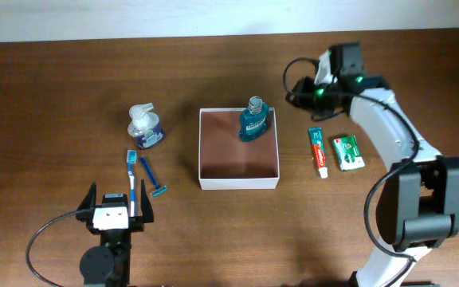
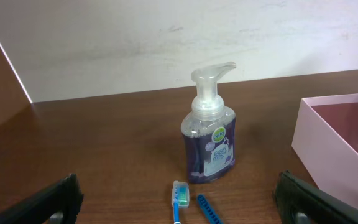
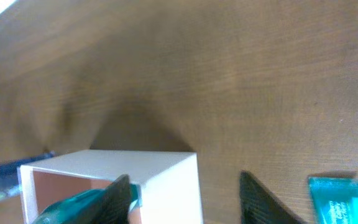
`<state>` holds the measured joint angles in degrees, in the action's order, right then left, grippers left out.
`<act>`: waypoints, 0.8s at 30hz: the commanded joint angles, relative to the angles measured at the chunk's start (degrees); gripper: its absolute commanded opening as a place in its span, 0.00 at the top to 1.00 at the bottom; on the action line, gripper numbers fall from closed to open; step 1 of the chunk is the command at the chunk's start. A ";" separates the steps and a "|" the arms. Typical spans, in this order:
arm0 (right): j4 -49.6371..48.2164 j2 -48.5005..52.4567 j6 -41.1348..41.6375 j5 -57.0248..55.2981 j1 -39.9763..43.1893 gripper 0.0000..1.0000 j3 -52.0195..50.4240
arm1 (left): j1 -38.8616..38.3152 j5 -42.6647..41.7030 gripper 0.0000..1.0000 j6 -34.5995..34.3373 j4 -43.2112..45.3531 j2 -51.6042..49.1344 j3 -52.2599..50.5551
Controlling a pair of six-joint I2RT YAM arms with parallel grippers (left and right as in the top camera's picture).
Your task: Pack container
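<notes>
Near the table's middle sat the square shallow white cardboard box with a reddish-brown inside [image 1: 239, 184]. A teal plastic mouthwash bottle [image 1: 253, 119] stood in its far right corner, probably to leave floor for the other items. Above that corner hung the right gripper [image 3: 185, 183], jaws apart and pinching nothing, so the bottle rested on its own. The left gripper [image 1: 118, 201] was spread wide, facing the clear purple pump soap bottle [image 2: 209, 146]. Its green badge seemed to read Dettol; the smaller print was illegible. Lettering on the red-and-white toothpaste tube [image 1: 318, 151] could not be read.
</notes>
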<state>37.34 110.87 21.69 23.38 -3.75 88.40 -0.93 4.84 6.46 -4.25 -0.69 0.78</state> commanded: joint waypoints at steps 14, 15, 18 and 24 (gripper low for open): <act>20.83 -4.24 -30.91 -12.20 -15.80 0.21 16.02 | 0.35 -0.59 0.00 0.81 -0.04 0.35 -0.26; 20.87 -4.24 -31.95 -13.79 -17.09 0.21 16.02 | 0.35 -0.61 0.00 0.81 -0.04 0.35 -0.26; 20.79 -4.24 -33.79 -18.88 -20.61 0.21 16.02 | 0.35 -0.61 0.00 0.81 -0.04 0.35 -0.26; 20.76 -3.74 -35.06 -24.06 -21.35 0.21 16.02 | 0.35 -0.59 0.00 0.81 -0.04 0.35 -0.26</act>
<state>58.30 107.53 -10.92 3.66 -25.50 103.79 -0.93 4.84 6.46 -4.27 -0.69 0.78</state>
